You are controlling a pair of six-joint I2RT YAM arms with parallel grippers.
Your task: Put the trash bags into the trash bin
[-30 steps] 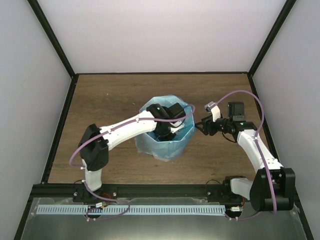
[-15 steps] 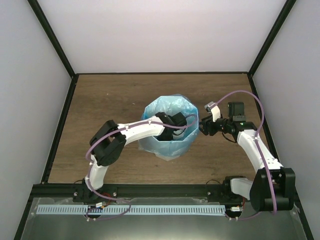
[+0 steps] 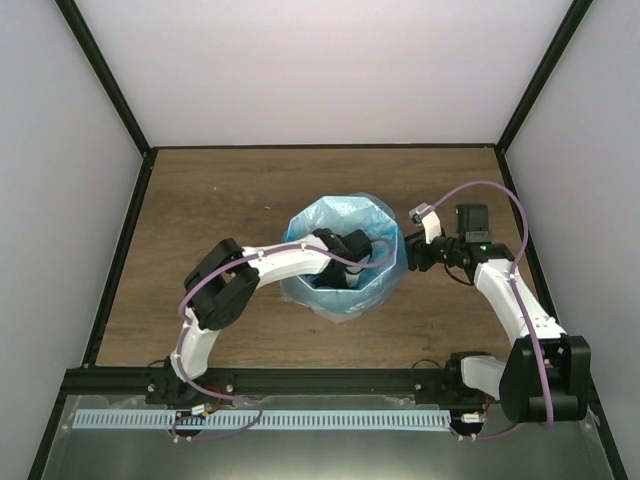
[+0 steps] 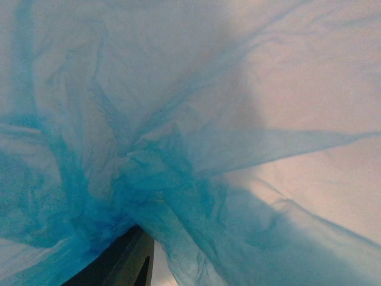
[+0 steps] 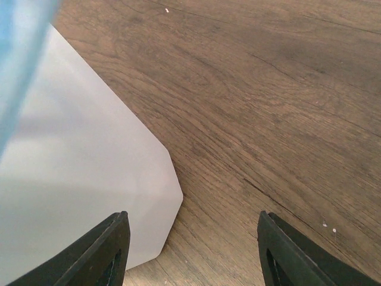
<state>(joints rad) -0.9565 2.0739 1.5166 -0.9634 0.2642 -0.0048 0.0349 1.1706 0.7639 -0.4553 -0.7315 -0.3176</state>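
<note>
The white faceted trash bin (image 3: 352, 308) stands mid-table with the light-blue trash bag (image 3: 340, 215) lining it and draped over its rim. My left gripper (image 3: 338, 270) is down inside the bag. In the left wrist view wrinkled blue film (image 4: 178, 167) fills the frame and one black finger (image 4: 122, 262) shows far off centre at the bottom left, while the other is hidden behind film. My right gripper (image 3: 410, 252) is open and empty just right of the bin. In the right wrist view (image 5: 193, 217) its left finger is beside the bin wall (image 5: 89, 179), with bag film (image 5: 18, 47) above.
Brown wooden tabletop (image 3: 220, 200) inside a black-framed enclosure with white walls. A purple cable loops above the right arm (image 3: 500, 195). A metal rail (image 3: 320, 382) runs along the near edge by both arm bases.
My left arm has folded in and its wrist has sunk deeper into the bag. The bag's film has spread further right over the rim. The right gripper has barely moved.
</note>
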